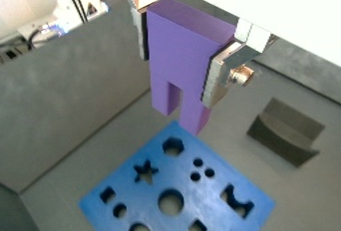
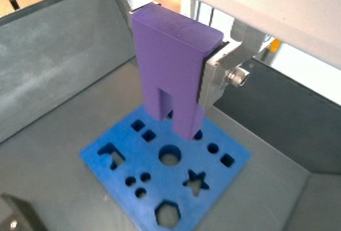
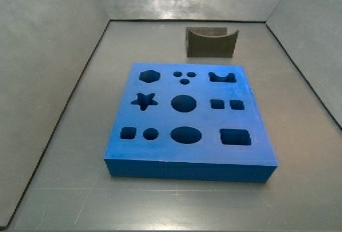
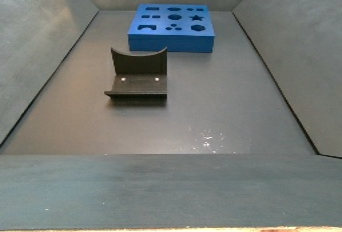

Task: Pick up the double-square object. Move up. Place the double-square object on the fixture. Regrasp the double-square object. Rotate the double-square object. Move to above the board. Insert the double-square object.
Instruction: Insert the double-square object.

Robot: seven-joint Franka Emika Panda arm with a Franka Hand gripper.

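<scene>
Gripper [image 1: 184,38] pinching double-square object [image 2: 174,68], hanging upright high above board [image 2: 170,170], out of both side views. Judged next: align prongs over double-square hole, descend slowly, vertical.

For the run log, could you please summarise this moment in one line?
gripper: shut on light-purple plastic double-square object | above blue cut-out board | dark fixture: empty

The double-square object [image 1: 181,56] looks like smooth, matt purple plastic, held aloft between the end effector's [image 1: 186,44] brushed silver metal fingers [image 1: 224,74] (a shiny bolt head shows on one). The board [image 3: 187,116] is matt blue plastic. The fixture [image 4: 136,76] is dull dark plastic on the faintly glossy grey tabletop [image 4: 174,126].
</scene>
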